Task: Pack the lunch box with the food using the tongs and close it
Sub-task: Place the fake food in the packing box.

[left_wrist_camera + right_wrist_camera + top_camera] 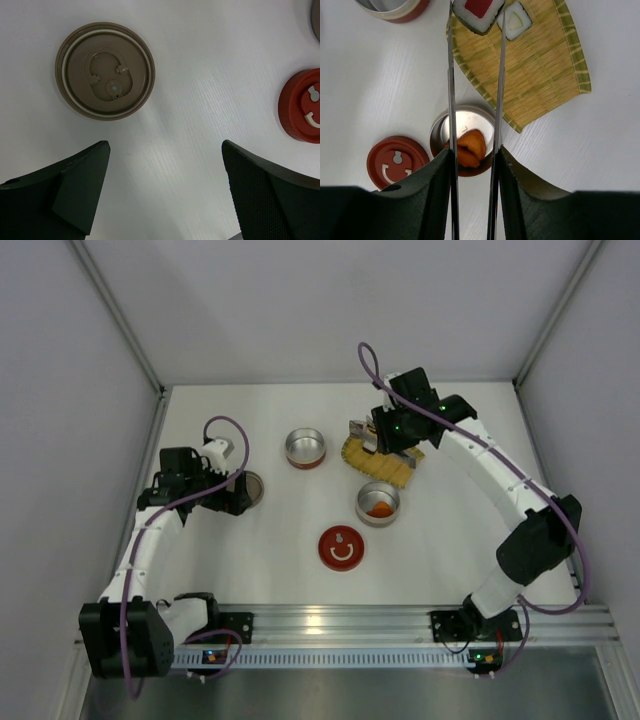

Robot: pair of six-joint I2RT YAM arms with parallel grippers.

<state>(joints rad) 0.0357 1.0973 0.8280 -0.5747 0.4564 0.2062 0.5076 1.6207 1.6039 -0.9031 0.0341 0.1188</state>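
**Right gripper** (474, 150) is pressing its two black fingers together on the slim silvery metal tongs (452, 100), holding the blades part-squeezed. The tong tips are flanking a white rice roll with a red centre (479, 10) at the corner of the yellow woven bamboo tray (545, 75). Whether this roll is resting on the tray or lifted cannot be told. A second white roll with a pale green centre (516, 21) is lying just beside it on the tray. Orange-red chunks (470, 146) are sitting in the round metal tin (467, 119), between the tray and the red round lid (395, 161).

**Left gripper** (165, 150) is hovering with fingers spread wide, holding nothing, near the brown round lid (104, 70).

**Handling (judged):** the roll is looking light, soft and crumbly, and liable to slip on polished blades. Taking it across opposite flat sides, mid-height, with gentle pressure seems best.
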